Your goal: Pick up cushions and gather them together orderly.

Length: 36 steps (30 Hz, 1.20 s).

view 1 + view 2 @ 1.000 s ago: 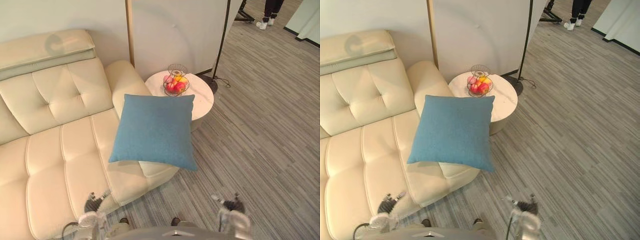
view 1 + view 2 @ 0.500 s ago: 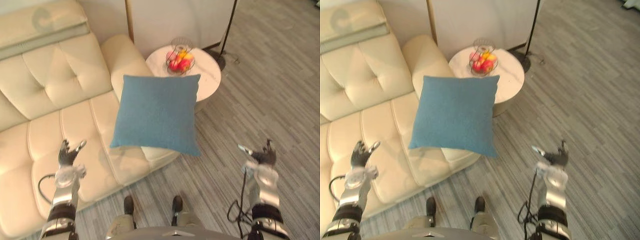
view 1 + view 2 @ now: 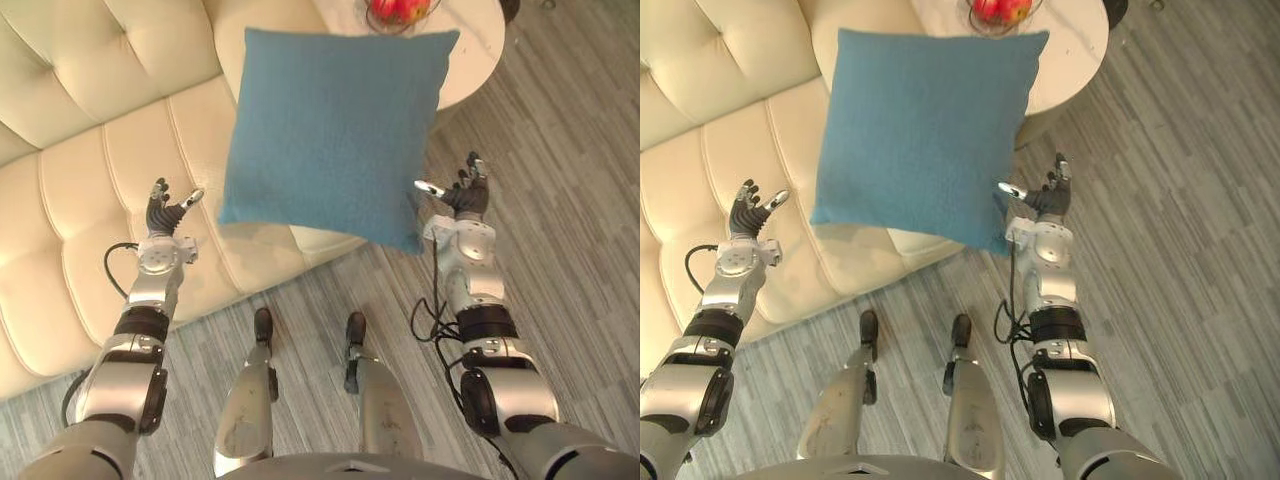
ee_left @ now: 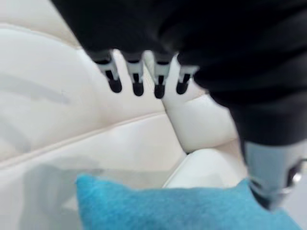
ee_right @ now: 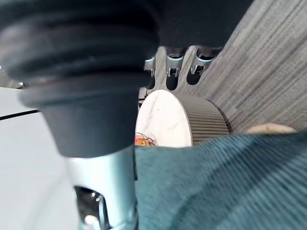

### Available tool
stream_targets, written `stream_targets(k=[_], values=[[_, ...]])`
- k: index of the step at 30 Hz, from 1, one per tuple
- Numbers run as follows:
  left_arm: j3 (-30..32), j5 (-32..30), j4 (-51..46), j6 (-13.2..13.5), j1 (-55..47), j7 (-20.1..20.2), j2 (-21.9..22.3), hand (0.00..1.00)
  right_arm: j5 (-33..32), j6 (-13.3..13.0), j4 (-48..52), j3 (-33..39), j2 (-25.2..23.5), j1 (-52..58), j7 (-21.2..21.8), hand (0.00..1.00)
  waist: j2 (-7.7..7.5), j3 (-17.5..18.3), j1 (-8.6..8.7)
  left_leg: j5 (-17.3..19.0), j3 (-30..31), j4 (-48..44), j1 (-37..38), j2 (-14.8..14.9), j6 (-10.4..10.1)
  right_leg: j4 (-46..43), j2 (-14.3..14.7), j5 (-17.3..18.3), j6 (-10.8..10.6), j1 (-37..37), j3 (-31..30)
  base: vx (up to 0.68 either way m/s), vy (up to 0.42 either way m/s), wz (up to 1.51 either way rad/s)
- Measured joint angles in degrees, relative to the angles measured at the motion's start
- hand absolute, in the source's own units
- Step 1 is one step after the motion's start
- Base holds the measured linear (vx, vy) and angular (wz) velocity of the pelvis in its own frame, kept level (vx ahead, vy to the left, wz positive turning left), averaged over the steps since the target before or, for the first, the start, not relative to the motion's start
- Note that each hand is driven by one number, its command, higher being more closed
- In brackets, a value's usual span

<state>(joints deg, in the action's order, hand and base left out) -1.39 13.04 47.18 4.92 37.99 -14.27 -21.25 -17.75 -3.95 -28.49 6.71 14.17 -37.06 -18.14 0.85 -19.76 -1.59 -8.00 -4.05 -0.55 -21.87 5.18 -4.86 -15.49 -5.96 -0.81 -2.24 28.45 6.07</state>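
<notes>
**Both hands rise to bracket the cushion**

The arms are up now! A second ago the hands barely peeked in at the bottom of the head views; now they stand on either side of the blue cushion. The left hand hovers over the cream sofa near the cushion's lower left corner, fingers straight and spread, holding nothing. The right hand is over the floor, just beside the lower right corner, equally open and empty. Whether its thumb touches the fabric I cannot tell.

The whole picture has also shifted, so the head has tipped down and closer. The cushion itself hasn't budged: it lies tilted on the sofa's end, overhanging the seat edge, with the side table and fruit basket behind it. This looks like the set-up for a two-handed grab, with no grip made yet.
</notes>
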Motion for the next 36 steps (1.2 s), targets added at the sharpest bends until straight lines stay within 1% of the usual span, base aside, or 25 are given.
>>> stream_targets(k=[2, 4, 7, 9, 11, 12, 14, 15, 16, 20, 27, 29, 33, 36], values=[[-1.21, -0.92, 1.22, -0.34, 2.39, 0.01, 0.66, 0.0, -0.37, 0.01, 0.0, -1.51, -0.64, -1.04, -0.23, 0.0, 0.0, -0.85, -0.26, -1.15, -0.48, 1.17, -0.76, 0.08, -0.07, -1.26, 0.0, 0.01, 0.0, 2.04, -0.43, -0.1, -0.055, -0.04], [-1.63, -0.92, 1.24, -0.44, 3.99, 0.02, 1.28, 0.0, -0.48, 0.01, 0.12, -2.02, -1.18, -1.69, -1.01, 0.0, -0.04, -1.39, -0.16, -1.64, -0.52, 1.69, -1.35, 0.15, -0.18, -1.87, -0.02, 0.01, 0.0, 3.12, -0.45, -0.1, -0.05, 0.01], [-4.03, -0.93, 1.36, -0.52, 7.82, 0.19, 2.75, 0.0, -0.94, -0.08, 0.64, -2.13, -2.12, -3.05, -2.03, 0.0, -0.05, -1.4, -0.09, -2.06, -0.62, 1.8, -3.83, 0.34, -0.43, -2.61, -0.41, -0.11, -0.02, 5.81, -0.36, -0.07, -0.032, 0.05], [-6.2, -0.94, 1.81, -0.62, 11.78, 0.31, 4.69, 0.0, -0.99, -0.08, 0.74, -2.32, -2.6, -4.97, -2.42, 0.0, -0.06, -1.45, 0.05, -2.18, -1.06, 1.79, -5.89, 0.45, -0.4, -3.42, -0.76, -0.15, 0.0, 7.96, -0.16, -0.05, -0.032, 0.09], [-6.99, -1.01, 3.07, -0.87, 14.2, 0.14, 6.07, 0.0, -0.99, -0.08, 1.01, -3.25, -2.72, -6.22, -2.59, 0.0, -0.08, -1.46, 0.17, -2.66, -1.94, 1.8, -6.96, 0.77, -0.62, -3.41, -0.87, -0.42, 0.06, 8.79, 0.1, -0.02, -0.027, 0.07], [-7.75, -1.04, 3.46, -1.44, 15.73, -0.16, 6.81, 0.0, -0.99, -0.05, 2.81, -4.42, -2.93, -6.82, -3.13, 0.0, -0.07, -1.47, 0.22, -2.72, -2.55, 1.78, -7.67, 1.01, -0.62, -3.39, -0.93, -0.48, 0.08, 9.42, 0.36, 0.0, -0.023, 0.07], [-7.79, -1.49, 3.46, -1.68, 16.58, -0.41, 6.88, 0.0, -0.96, -0.04, 4.53, -5.35, -3.08, -7.7, -3.77, 0.0, -0.06, -1.59, 0.31, -3.11, -3.47, 1.72, -8.2, 1.43, -0.54, -3.23, -0.89, -0.51, 0.11, 9.65, 0.74, 0.02, -0.029, 0.08], [-7.89, -2.17, 3.43, -1.81, 16.99, -0.42, 7.17, 1.0, -0.93, -0.04, 5.3, -6.18, -3.07, -9.0, -3.89, 0.0, -0.03, -1.85, 0.33, -3.34, -3.8, 1.73, -8.25, 1.57, -0.33, -3.17, -0.85, -0.51, 0.11, 9.66, 0.77, 0.03, -0.032, 0.06], [-7.93, -2.17, 3.42, -1.86, 17.09, -0.43, 7.18, 1.0, -0.93, -0.04, 5.3, -6.38, -3.08, -9.53, -3.97, 1.0, -0.02, -1.87, 0.36, -3.34, -3.85, 1.75, -8.3, 1.57, -0.33, -3.11, -0.85, -0.51, 0.11, 9.68, 0.77, 0.04, -0.03, 0.03], [-8.42, -2.74, 2.85, -2.03, 18.91, -0.75, 7.07, 1.0, -0.77, -0.02, 7.46, -7.27, -2.9, -11.48, -4.56, 1.0, -0.03, -1.87, 0.22, -3.28, -4.05, 1.74, -9.42, 1.62, -0.41, -2.69, -0.83, -0.64, 0.13, 10.58, 0.85, 0.02, -0.012, 0.01], [-9.03, -1.87, -3.05, -2.1, 19.73, -2.46, 4.19, 1.0, -0.46, -0.03, 8.57, -9.77, -1.17, -15.11, -4.56, 1.0, -0.03, -1.88, 0.69, -3.99, -5.32, 1.72, -10.19, 1.87, -0.9, -1.8, -0.56, -1.49, 0.24, 11.34, 0.58, 0.01, -0.011, -0.04], [-9.07, -1.23, -4.97, -2.09, 19.74, -3.05, 4.12, 1.0, -0.46, -0.03, 9.21, -11.26, 0.04, -15.41, -4.52, 1.0, -0.03, -1.88, 0.64, -3.99, -5.29, 1.69, -9.89, 1.87, -0.91, -1.81, -0.56, -1.49, 0.24, 11.02, 0.6, 0.0, 0.0, 0.0], [-10.43, 0.33, -7.79, -2.09, 19.67, -3.79, 3.82, 1.0, -0.42, -0.05, 9.89, -11.27, 0.1, -15.08, -4.52, 1.0, -0.03, -1.88, 0.66, -3.99, -5.15, 1.68, -8.59, 1.85, -0.9, -1.77, -0.57, -1.46, 0.23, 9.52, 0.74, 0.0, 0.0, 0.0], [-10.6, 0.32, -12.32, -2.08, 19.0, -4.35, 3.81, 1.0, -0.43, -0.14, 10.35, -11.26, 0.12, -12.83, -4.51, 1.0, -0.03, -1.88, 0.38, -3.99, -5.0, 1.72, -7.03, 1.82, -0.91, -1.78, -0.57, -1.2, 0.18, 7.82, 0.83, 0.02, -0.028, 0.03]])
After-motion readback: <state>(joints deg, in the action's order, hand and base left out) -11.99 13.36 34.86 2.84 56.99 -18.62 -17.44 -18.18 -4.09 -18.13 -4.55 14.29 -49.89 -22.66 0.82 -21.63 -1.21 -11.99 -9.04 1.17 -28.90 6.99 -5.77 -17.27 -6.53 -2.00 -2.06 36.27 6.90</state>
